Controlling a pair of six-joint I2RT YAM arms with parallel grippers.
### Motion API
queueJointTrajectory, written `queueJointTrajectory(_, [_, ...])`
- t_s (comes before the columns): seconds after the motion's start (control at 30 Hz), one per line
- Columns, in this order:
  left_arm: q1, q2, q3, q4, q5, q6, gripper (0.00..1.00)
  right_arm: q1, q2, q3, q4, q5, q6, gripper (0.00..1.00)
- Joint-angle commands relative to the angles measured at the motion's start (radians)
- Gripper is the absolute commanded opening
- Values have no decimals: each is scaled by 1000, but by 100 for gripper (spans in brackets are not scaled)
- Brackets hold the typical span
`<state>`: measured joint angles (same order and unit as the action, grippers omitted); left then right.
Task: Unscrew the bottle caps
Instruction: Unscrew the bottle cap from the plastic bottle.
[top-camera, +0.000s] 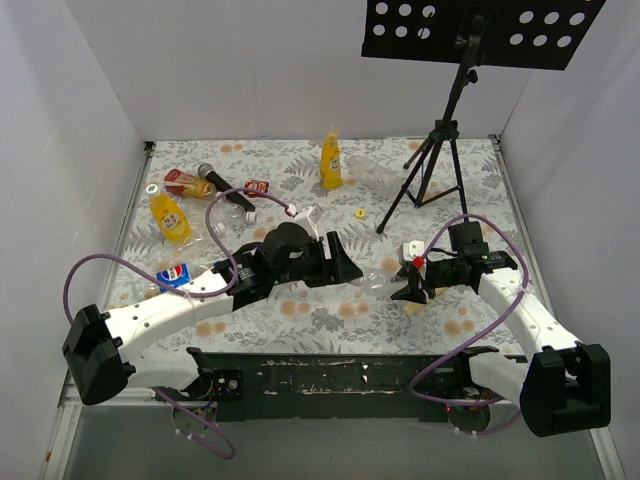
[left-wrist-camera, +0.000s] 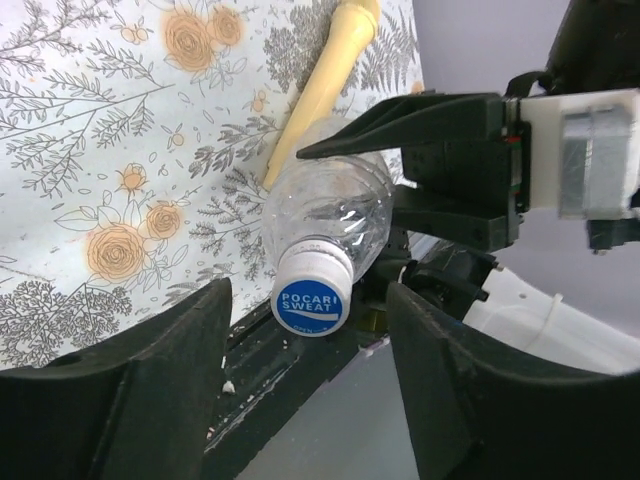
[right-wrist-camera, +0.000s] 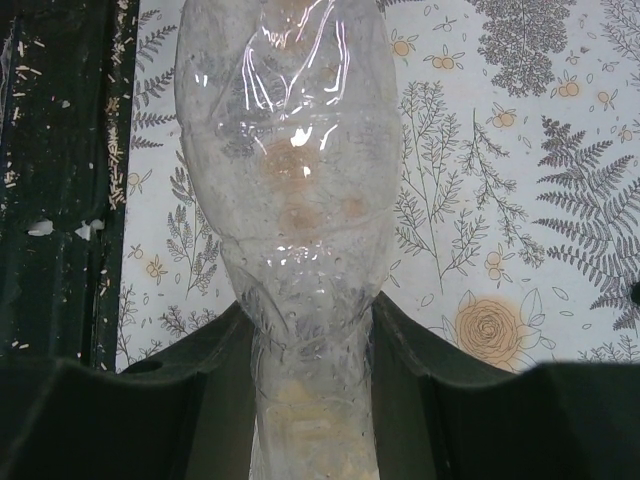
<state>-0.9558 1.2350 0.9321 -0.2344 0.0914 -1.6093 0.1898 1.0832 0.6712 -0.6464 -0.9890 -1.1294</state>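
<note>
The right gripper's (top-camera: 410, 283) jaws clamp the clear crinkled plastic bottle (right-wrist-camera: 290, 190); the left gripper's (left-wrist-camera: 310, 330) jaws stand apart around its white-and-blue cap (left-wrist-camera: 311, 297) (tan cone-shaped stick (left-wrist-camera: 322, 78) on the cloth below).

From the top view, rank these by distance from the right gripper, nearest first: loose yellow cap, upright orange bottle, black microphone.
From the right gripper:
1. Loose yellow cap, just beyond it, toward centre.
2. Upright orange bottle, far centre.
3. Black microphone, far left.

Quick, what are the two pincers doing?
Left pincer: open around the capped neck of the clear bottle.
Right pincer: shut on the clear bottle.
</note>
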Motion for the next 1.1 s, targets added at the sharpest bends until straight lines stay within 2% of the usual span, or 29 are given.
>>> queueJointTrajectory(0.0, [0,-97,19,-14,-62,104,70,-4,-12,-1,7,-10,-7,11])
queueJointTrajectory(0.13, [0,-150,-9,-14,5,276,86,-6,-14,-1,4,-10,-6,11])
queueJointTrajectory(0.27, [0,-232,-77,21,126,627,98,-6,-16,-1,4,-13,-9,11])
queueJointTrajectory(0.4, [0,-278,-160,99,290,1060,98,-6,-14,-1,2,-13,-13,11])
queueJointTrajectory(0.5, [0,-295,-237,208,352,1285,98,-6,-16,-1,-2,-13,-13,11])
queueJointTrajectory(0.57, [0,-263,-236,272,347,1353,98,-7,-17,-2,-2,-13,-15,11])
queueJointTrajectory(0.63, [0,-200,-198,268,349,1385,98,-7,-17,-2,-2,-10,-15,11])
queueJointTrajectory(0.7, [0,-132,-162,273,355,1393,98,-7,-17,-2,-1,-10,-18,11])
queueJointTrajectory(0.83, [0,-94,-164,351,352,1384,93,-7,-14,1,-6,-10,-23,11])
queueJointTrajectory(1.0, [2,-71,-161,371,347,1376,84,-7,-17,1,-9,-14,-26,11])
queueJointTrajectory(1.03, [0,-72,-161,372,347,1373,81,-7,-17,1,-9,-16,-26,11])
queueJointTrajectory(1.07, [0,-71,-159,376,347,1365,73,-7,-17,2,-10,-16,-24,11])
